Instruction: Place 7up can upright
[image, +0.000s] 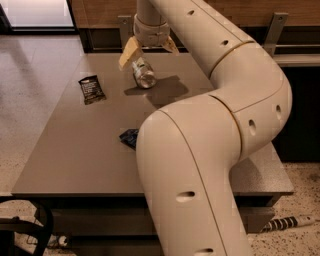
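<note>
The 7up can (143, 74) is silvery with shiny ends and lies tilted on its side at the far middle of the grey table (75, 150). My gripper (148, 56) hangs just above it, at the end of the big cream arm (235, 75). It is open, with its two pale fingers (128, 51) spread to either side of the can's upper end. My gripper's shadow falls to the can's right on the table.
A flat black packet (91, 89) lies on the table's far left. A flat blue wrapper (130, 137) lies near the middle, partly hidden by my arm. A wooden wall with metal brackets (274, 27) runs behind the table. A black chair edge (30, 225) is at the lower left.
</note>
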